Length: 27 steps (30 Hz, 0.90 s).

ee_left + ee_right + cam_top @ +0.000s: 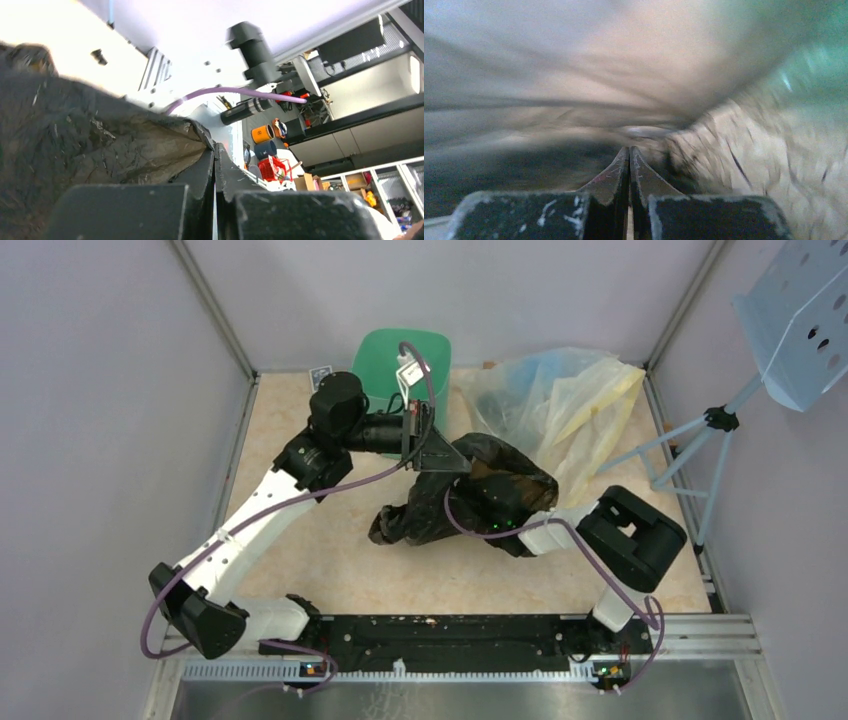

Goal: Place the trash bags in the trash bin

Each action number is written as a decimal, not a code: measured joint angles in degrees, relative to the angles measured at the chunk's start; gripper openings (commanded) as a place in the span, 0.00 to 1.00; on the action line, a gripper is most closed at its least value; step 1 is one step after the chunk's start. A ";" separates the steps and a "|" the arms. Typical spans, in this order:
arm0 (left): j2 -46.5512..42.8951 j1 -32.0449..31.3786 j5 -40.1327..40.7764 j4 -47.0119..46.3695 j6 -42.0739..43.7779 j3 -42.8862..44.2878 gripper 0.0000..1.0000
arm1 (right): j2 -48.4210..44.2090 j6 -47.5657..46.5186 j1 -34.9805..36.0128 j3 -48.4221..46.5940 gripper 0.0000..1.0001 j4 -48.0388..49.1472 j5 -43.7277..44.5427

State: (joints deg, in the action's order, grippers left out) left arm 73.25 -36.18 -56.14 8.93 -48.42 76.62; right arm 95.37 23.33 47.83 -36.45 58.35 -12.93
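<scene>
The black bag (pixel 480 495) is held up, crumpled, above the middle of the counter (pixel 330 560). It is outside the green bin (pixel 375 360), which stands upright at the far edge, just behind the left arm's wrist. Nothing of the bag reaches over the bin's rim.

The left arm (pixel 250 520) stretches up from its base and bends to the right. This brings the left pincer (pixel 437 455) against the upper left edge of the bag, between the bin and the rest of the bag. In the left wrist view the left pincer (pixel 215 147) has its jaws drawn together. A wrinkled fold of the bag (pixel 75 140) runs right up to the tips and is pinched there, and the rest of the film bunches to the left of the fingers.

The right arm (pixel 630 535) reaches left from its elbow and its front end disappears under the bag, so the overhead view does not show its pincer. The right wrist view is blurred. There the right pincer (pixel 629 150) has its jaws pressed flat together, low over the speckled counter (pixel 749 150), with grey film (pixel 549 100) spread above it. I cannot tell whether any of that film is caught between the tips.

A pile of clear and yellowish bags (pixel 565 400) sits at the far right of the counter, just beside the black bag. A pale blue perforated panel (pixel 795 315) on a tripod stands beyond the right edge.
</scene>
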 measured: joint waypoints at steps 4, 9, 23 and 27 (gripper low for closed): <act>-0.04 -0.22 -2.08 -4.90 -4.31 4.46 0.00 | 3.37 0.76 0.13 -0.33 0.00 -3.21 3.58; -2.40 -0.24 -5.09 -13.03 -10.21 6.23 0.00 | 5.53 2.78 -0.48 -2.12 0.00 -10.36 10.67; -6.69 -0.31 -4.61 1.14 0.28 10.80 0.00 | -7.72 5.62 -5.62 1.55 0.01 -21.79 26.62; -5.11 -0.31 0.09 10.88 7.08 10.80 0.00 | -13.97 2.95 -5.57 1.27 0.13 -25.59 29.09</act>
State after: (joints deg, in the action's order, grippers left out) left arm 68.14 -36.49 -56.05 19.81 -41.34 87.42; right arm 81.41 26.28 42.26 -35.18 32.75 16.16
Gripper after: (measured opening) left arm 0.003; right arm 0.040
